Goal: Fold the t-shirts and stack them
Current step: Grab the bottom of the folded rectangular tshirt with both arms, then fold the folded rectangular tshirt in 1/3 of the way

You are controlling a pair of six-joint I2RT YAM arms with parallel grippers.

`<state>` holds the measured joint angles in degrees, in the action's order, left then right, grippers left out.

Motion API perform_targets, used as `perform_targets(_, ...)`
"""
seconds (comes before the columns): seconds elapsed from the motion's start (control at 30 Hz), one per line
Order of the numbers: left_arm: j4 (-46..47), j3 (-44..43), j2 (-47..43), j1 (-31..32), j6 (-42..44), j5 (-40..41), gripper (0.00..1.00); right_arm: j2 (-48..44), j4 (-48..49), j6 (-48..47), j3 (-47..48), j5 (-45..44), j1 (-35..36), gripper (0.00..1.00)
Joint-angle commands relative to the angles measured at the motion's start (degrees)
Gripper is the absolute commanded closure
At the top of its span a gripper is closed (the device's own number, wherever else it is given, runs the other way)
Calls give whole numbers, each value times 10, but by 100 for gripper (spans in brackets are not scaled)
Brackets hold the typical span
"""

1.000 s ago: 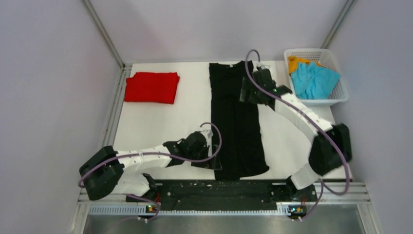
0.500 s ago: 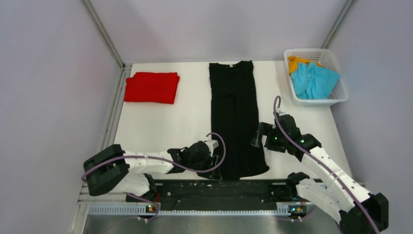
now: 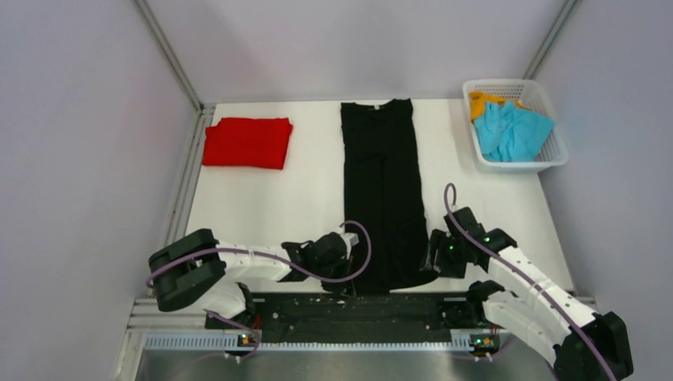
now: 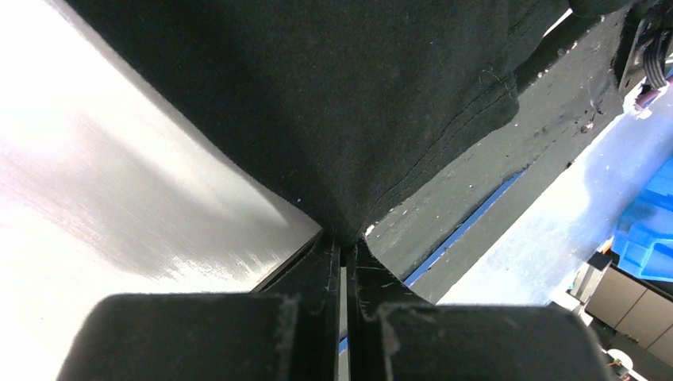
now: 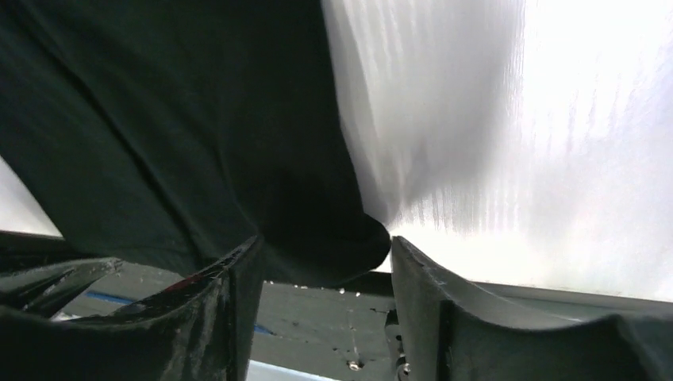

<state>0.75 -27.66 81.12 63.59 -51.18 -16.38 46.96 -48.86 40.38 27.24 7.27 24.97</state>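
Black t-shirt [image 3: 382, 182] hem: L pincer [image 4: 343, 248] tight on corner, R pincer [image 5: 325, 252] agape.

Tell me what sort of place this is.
Probably a robot test cell in a lab: plain panel walls enclose a white table, a left arm and right arm are bolted to its near rail, and a black t-shirt lies spread for folding.

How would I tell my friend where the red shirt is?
Look at the white table, then its back left corner. The red shirt lies there, folded into a neat rectangle. It is the only red thing; the black shirt beside it is long and stretched out, and the blue one is crumpled in a basket.
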Motion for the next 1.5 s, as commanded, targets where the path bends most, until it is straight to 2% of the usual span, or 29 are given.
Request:
perform_targets(0.0,-23,-12,-22,0,7,36,100,6,36,31,-41,35,4,55)
perform_targets(0.17,-25,-13,-37,0,13,42,100,5,47,32,-56,66,6,74)
perform_targets(0.3,-13,5,-61,0,8,34,100,-17,63,64,-74,122,22,95)
perform_targets(0.37,10,19,-78,1,1,32,100,-35,60,85,-74,125,39,100)
perform_targets(0.53,3,19,-116,1,15,51,100,-63,66,87,-54,106,41,100)
perform_targets(0.7,-83,-49,-124,-1,60,135,100,-69,112,83,-14,67,41,100)
perform_targets(0.83,-73,-85,-110,-23,88,154,100,-67,172,85,7,30,41,100)
perform_targets(1.1,-36,-159,-35,-164,110,90,100,-4,296,68,48,-56,41,100)
perform_targets(1.3,-71,-243,21,-224,149,108,100,97,379,49,109,-120,28,100)
perform_targets(1.47,-89,-325,85,-270,175,90,100,160,449,31,138,-122,-11,100)
